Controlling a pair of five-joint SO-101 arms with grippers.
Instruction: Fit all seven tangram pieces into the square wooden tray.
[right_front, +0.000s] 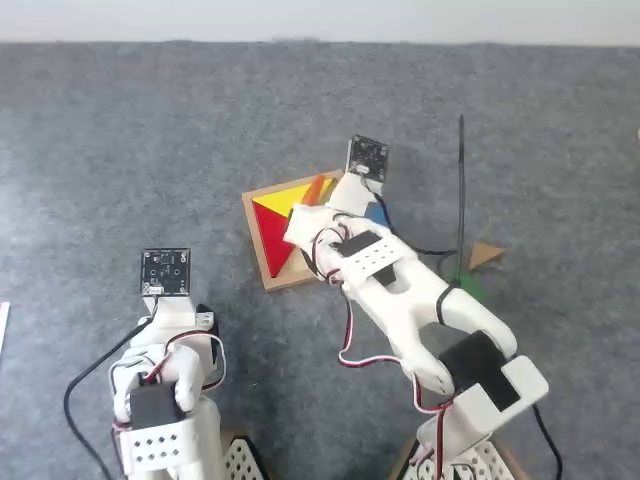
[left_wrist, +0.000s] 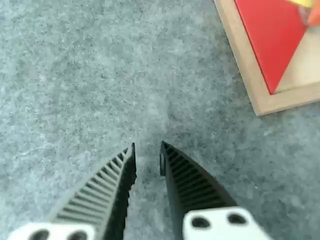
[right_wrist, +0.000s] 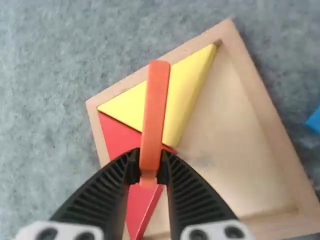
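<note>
Right claw pinches the orange piece on its edge, over the square wooden tray. Inside already lie the yellow triangle and the red triangle. Outside on the carpet wait the blue piece, green piece and tan piece. Left claw is a little spread and holds nothing. I think most of the job is left.

One square wooden tray sits on the carpet. Six tangram pieces are visible:
- two in the tray, one red triangle and one yellow triangle
- one orange piece
- one blue piece at the tray's 3 o'clock
- one tan triangle farther out
- one green piece at 4 o'clock

There are two grippers: the left gripper and the right gripper.
</note>
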